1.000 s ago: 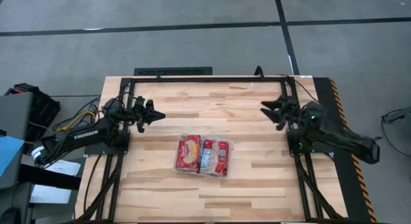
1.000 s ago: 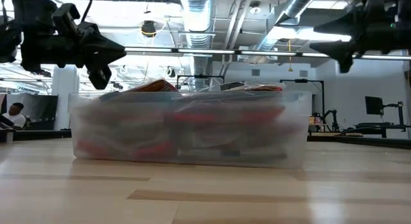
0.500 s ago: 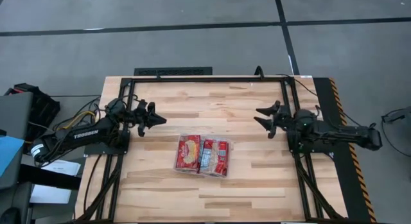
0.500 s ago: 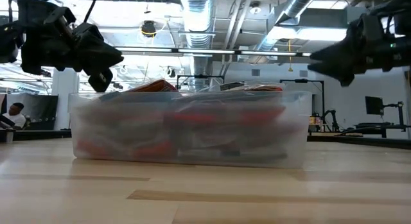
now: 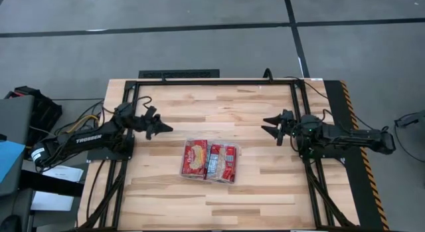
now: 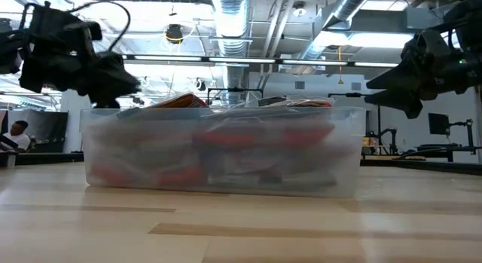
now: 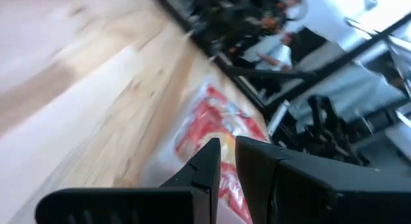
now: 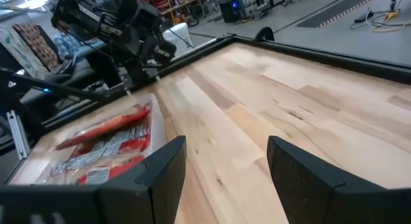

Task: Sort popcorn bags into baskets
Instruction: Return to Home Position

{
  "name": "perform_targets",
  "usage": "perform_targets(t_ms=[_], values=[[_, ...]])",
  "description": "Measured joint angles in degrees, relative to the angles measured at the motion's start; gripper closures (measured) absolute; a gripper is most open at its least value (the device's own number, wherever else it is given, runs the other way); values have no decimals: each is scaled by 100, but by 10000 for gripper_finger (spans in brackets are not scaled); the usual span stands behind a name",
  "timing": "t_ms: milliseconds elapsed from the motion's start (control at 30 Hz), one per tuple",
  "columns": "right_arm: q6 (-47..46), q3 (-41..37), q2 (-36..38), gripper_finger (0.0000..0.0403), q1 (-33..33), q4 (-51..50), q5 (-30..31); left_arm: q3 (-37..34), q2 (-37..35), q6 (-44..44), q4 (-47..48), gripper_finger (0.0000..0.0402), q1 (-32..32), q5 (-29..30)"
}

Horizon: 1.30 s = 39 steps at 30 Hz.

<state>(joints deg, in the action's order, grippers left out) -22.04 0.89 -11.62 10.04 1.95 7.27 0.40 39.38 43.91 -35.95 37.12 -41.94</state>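
Several red popcorn bags lie flat in a clear plastic basket at the middle of the table. In the low view they show red through the basket's wall. My left gripper hovers shut above the table, left of and beyond the basket, pointing level toward the table's right. My right gripper hovers open, right of and beyond the basket, pointing level toward the left. Nothing is between its fingers. Both stand higher than the basket's rim, as the low view shows.
A black frame runs along the table's far edge and down both sides past the arm bases. Bare wood lies all around the basket. Beyond the table stand a workshop with other rigs and a seated person.
My right gripper has swung toward the table's near edge and sunk, its arm now lying level across the right side, fingers still open. My left gripper has rolled about its own axis and dropped slightly toward the basket. The basket and bags have not moved.
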Motion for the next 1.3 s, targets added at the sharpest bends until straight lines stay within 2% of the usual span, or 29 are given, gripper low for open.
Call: perform_targets(t_ms=[133,200,267,367,433,533,733,900,1067,1300], values=[[0,-1,-4,163,0,-2,3,-1,-6,279,738,363,-43,471],[-2,-1,-6,163,0,-5,2,-2,-283,347,1536,363,-398,1193],[-4,-1,-6,163,0,7,8,-2,-771,332,2085,363,-883,2110],[-5,-4,4,163,0,17,13,13,-1586,353,3397,363,-1625,3433],[-11,-5,-4,163,0,20,19,61,-2104,331,3441,363,-1998,4221],[-11,-5,2,163,-1,24,12,80,-2716,324,3517,363,-2316,4841],[-7,-5,1,163,0,20,15,94,-3904,327,3586,363,-2528,4971],[-2,-5,0,163,0,18,16,112,-3845,327,3193,363,-2551,5007],[-2,-5,1,163,-2,20,15,111,-3913,331,3620,363,-2551,4980],[-3,-7,1,163,-1,20,17,113,-3913,329,3620,363,-2549,4977]])
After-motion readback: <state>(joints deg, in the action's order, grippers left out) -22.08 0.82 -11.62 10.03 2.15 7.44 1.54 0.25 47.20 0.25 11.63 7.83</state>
